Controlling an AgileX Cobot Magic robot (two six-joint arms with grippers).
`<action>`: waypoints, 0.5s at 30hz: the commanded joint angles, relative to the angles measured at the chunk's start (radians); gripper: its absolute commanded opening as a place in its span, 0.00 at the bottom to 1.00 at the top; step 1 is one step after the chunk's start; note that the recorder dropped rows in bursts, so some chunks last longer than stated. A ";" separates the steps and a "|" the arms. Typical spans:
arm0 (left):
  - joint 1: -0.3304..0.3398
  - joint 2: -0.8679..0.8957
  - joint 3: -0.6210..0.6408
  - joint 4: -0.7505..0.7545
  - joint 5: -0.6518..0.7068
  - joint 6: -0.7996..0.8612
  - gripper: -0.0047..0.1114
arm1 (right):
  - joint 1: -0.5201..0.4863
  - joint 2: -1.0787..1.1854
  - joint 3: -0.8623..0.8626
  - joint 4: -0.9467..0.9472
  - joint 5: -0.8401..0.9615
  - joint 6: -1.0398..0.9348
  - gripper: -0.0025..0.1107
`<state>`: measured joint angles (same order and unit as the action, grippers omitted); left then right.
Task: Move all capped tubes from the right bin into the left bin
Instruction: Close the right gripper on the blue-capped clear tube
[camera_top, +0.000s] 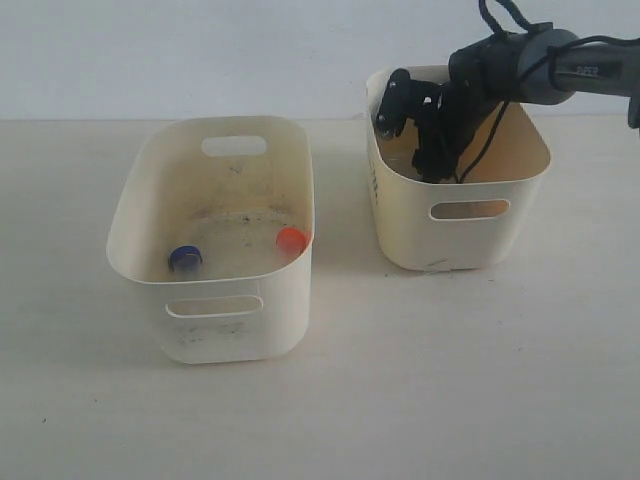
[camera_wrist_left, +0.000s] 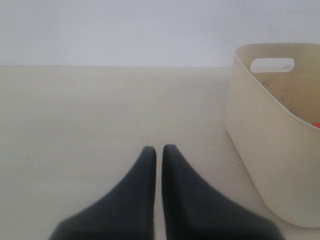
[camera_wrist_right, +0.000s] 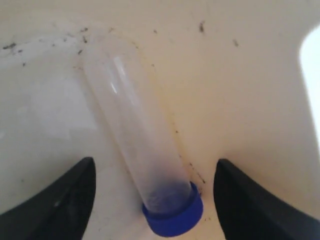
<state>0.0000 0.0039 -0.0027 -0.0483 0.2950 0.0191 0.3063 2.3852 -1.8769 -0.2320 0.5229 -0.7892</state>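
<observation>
Judging from a blue cap (camera_top: 185, 258) and an orange-red cap (camera_top: 292, 239) in the left bin (camera_top: 240, 320), half looks done. In the right bin (camera_top: 470, 245), a clear blue-capped tube (camera_wrist_right: 135, 130) lies untouched between the right gripper's (camera_wrist_right: 155, 167) spread fingers; a fourth is unseen. The left gripper's (camera_wrist_left: 159, 150) fingers are pressed together, holding nothing.

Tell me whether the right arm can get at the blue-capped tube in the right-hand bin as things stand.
Probably yes: the right tool hangs open inside the bin, a finger either side of the tube lying on its floor, nothing else in the way.
</observation>
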 joint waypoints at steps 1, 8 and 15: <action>-0.004 -0.004 0.003 -0.009 0.001 -0.002 0.08 | -0.007 0.012 -0.007 -0.009 -0.092 -0.047 0.59; -0.004 -0.004 0.003 -0.009 0.001 -0.002 0.08 | -0.007 0.057 -0.007 -0.009 -0.136 -0.074 0.59; -0.004 -0.004 0.003 -0.009 0.001 -0.002 0.08 | -0.007 0.059 -0.007 -0.009 -0.194 -0.092 0.35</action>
<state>0.0000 0.0039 -0.0027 -0.0483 0.2950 0.0191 0.3063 2.4213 -1.8786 -0.2277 0.4565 -0.8672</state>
